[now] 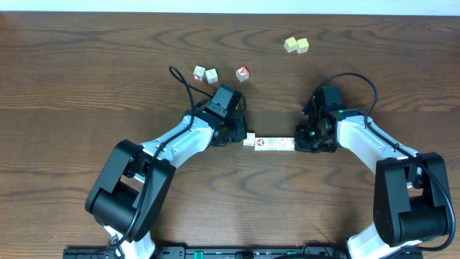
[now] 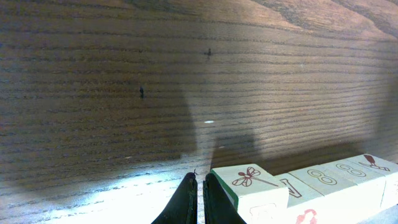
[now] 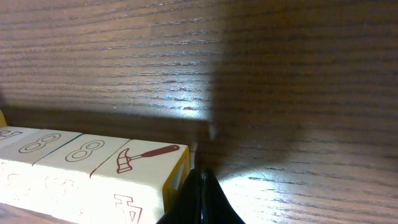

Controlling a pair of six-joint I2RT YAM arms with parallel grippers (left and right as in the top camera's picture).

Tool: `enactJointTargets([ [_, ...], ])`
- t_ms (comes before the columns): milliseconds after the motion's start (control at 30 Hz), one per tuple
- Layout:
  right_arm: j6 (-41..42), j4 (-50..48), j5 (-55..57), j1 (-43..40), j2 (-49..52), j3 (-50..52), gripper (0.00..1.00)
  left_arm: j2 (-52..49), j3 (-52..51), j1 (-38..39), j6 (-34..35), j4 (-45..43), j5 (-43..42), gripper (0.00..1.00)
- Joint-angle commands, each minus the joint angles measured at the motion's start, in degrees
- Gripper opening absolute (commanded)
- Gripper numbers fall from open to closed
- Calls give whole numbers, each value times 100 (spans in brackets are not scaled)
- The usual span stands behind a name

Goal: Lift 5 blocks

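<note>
the row of blocks (image 1: 272, 143) is lying end to end across the middle of the table (image 1: 72, 86), between the two arms. the left gripper (image 2: 200, 182) is keeping its fingers together and pressing against the end block with a dragonfly picture (image 2: 249, 182). the right gripper (image 3: 202, 177) is also holding its fingers together, leaning on the end block with a hammer picture (image 3: 146, 160). whether the row is resting on the wood or hanging just above it, i cannot tell. farther back, two pale cubes (image 1: 205, 74) are sitting side by side, a red and white cube (image 1: 242, 73) is sitting near them, and two yellow cubes (image 1: 296, 45) are touching each other.
</note>
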State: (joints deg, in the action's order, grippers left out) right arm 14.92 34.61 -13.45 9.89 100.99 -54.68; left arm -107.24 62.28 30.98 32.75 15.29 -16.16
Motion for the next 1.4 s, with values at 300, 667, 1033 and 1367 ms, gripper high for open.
enactJointTargets([
  [300,92,-17,13,66,-59,-74,1,-2,52,55,-533,-476,660,7],
  [667,92,-55,13,66,-59,-74,1,50,278,42,-953,-446,33,7],
  [1033,92,-57,13,66,-59,-74,1,50,278,448,-1235,-468,726,7],
  [1367,90,-55,13,66,-59,-74,1,50,267,448,-1141,-247,721,7],
])
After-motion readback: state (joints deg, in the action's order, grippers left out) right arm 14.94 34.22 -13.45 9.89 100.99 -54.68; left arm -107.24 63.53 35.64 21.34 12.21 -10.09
